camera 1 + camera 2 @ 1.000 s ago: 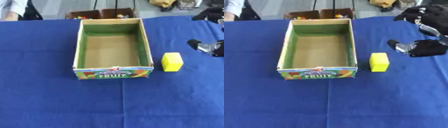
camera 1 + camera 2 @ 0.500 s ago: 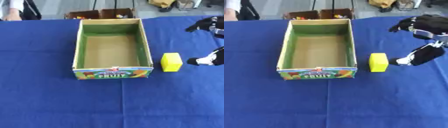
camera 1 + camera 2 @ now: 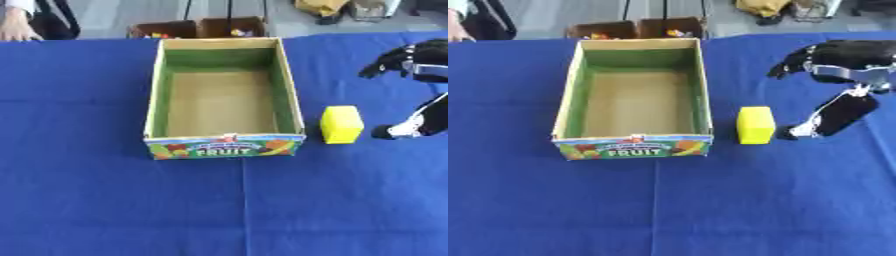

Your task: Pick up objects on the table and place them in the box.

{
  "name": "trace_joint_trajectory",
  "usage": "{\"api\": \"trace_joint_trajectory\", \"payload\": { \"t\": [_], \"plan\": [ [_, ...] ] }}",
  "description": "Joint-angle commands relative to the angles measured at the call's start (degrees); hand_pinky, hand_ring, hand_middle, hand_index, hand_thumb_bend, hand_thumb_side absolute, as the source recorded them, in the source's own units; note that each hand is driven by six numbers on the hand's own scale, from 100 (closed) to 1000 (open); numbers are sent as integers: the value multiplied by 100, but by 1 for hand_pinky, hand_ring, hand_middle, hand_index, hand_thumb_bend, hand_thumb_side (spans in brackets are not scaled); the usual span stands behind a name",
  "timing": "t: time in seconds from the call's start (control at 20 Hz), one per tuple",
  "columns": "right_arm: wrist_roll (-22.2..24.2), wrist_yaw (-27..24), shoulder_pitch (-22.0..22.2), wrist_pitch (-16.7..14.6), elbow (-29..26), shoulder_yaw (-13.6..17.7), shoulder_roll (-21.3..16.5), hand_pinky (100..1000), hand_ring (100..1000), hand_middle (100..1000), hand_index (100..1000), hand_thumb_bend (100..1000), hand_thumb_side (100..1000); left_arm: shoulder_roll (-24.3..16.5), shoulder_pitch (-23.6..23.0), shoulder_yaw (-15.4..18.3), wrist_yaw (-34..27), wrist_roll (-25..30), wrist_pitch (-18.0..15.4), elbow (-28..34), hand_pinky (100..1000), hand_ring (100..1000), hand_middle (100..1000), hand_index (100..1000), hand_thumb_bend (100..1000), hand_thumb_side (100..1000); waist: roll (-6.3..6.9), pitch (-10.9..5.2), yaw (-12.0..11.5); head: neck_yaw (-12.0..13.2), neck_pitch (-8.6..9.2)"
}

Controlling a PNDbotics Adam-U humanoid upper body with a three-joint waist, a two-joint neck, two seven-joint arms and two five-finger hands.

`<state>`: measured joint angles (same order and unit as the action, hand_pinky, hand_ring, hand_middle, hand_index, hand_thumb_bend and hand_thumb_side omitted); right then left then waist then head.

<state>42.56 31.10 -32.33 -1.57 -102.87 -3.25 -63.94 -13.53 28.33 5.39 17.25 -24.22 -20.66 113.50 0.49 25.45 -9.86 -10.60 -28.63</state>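
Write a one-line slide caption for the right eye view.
Robot's right hand reaches toward a yellow block lying beside an empty fruit box on a blue table.

A blue cloth (image 3: 131, 200) covers the table and fills most of the frame. Past its far edge, at top centre, two brown open cartons (image 3: 197, 27) stand side by side with small colourful items inside. At the upper left corner a person's hand (image 3: 16, 27) rests on the cloth's edge. At the top right, tan bags (image 3: 324, 6) lie on grey floor.
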Motion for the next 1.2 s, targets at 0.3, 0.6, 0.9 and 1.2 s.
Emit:
{"api": "trace_joint_trajectory", "payload": {
  "t": [0.3, 0.6, 0.9, 1.2],
  "plan": [
    [279, 132, -331, 60, 266, -299, -21, 715, 861, 816, 982, 509, 475, -68, 54, -19, -35, 34, -5, 109, 554, 839, 860, 932, 100, 1000, -92, -146, -34, -65, 59],
    [386, 253, -528, 28, 595, -508, 142, 712, 860, 814, 979, 508, 485, -56, 49, -23, -49, 41, -3, 109, 553, 839, 859, 932, 100, 1000, -84, -136, -66, -105, 55],
    [368, 399, -652, 44, 859, -628, 256, 707, 862, 815, 968, 480, 503, -36, 46, -35, -61, 53, 1, 109, 551, 839, 859, 932, 100, 1000, -80, -120, -92, -130, 60],
    [284, 618, -711, -28, 1194, -756, 376, 692, 853, 794, 956, 468, 499, -21, 42, -41, -73, 66, 8, 109, 548, 838, 859, 932, 100, 1000, -73, -98, -110, -129, 68]
  ]
}}
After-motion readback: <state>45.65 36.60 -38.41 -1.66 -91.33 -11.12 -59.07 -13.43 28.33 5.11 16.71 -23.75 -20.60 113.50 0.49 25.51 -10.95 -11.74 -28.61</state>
